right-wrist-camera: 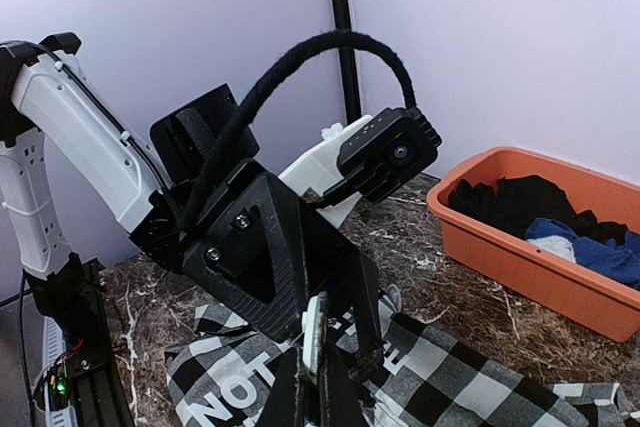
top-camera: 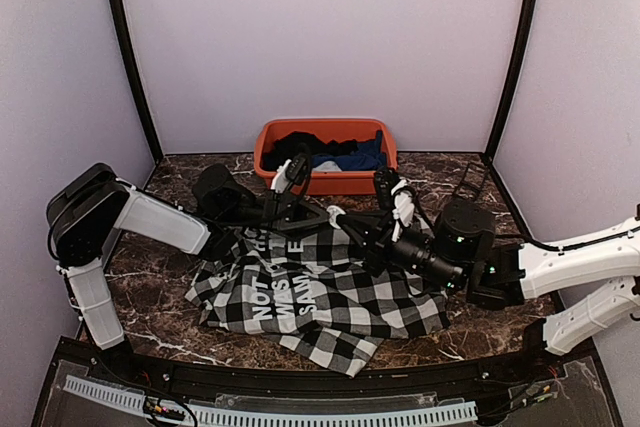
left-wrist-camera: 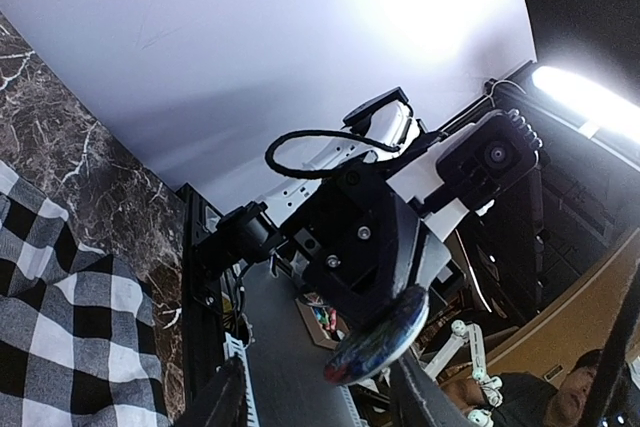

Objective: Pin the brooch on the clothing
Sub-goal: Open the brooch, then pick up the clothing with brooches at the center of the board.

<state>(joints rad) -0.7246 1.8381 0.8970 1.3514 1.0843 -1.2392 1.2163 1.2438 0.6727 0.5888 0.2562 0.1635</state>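
Centre frame in the overhead view, a black-and-white checked shirt (top-camera: 310, 292) with white block letters lies crumpled on a dark marble table (top-camera: 480, 332). Both arms meet above its upper edge. The right gripper (right-wrist-camera: 318, 387) is clamped on a round, colourful brooch (left-wrist-camera: 385, 339) over the fabric. The left gripper (left-wrist-camera: 320, 405) has its fingers spread apart, close by the brooch. An orange bin (top-camera: 268, 147) of dark clothes sits behind.

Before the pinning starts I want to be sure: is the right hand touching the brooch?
Touching. The left wrist view shows the right hand closed on the round brooch, with no gap between them.
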